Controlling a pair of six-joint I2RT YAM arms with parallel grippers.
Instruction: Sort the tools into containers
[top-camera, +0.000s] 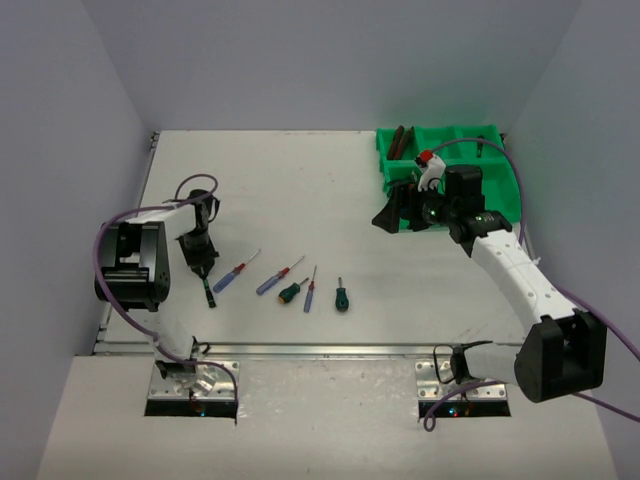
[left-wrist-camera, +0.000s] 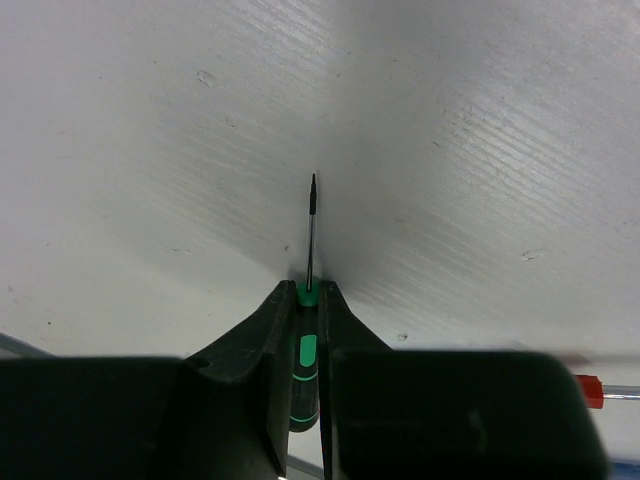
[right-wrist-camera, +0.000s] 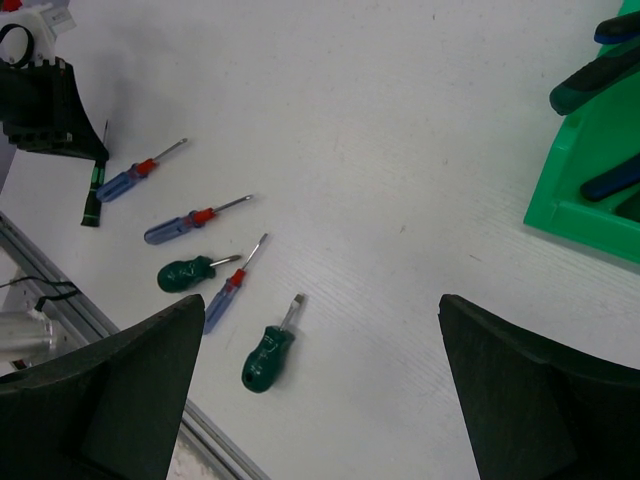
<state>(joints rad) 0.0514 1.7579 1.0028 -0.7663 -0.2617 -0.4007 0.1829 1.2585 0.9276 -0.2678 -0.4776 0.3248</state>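
Observation:
My left gripper is shut on a thin black-and-green screwdriver at the table's left, low over the surface. In the left wrist view the handle sits between the closed jaws of the gripper, with the shaft pointing away. My right gripper is open and empty by the front left corner of the green tray. In the right wrist view it is spread wide above the table, with the tray at the right. Pliers lie in a back compartment.
Several screwdrivers lie in a row at the front middle: two blue-handled, a stubby green one, a small blue one and another stubby green one. The nearest stubby one lies to the left of my right gripper.

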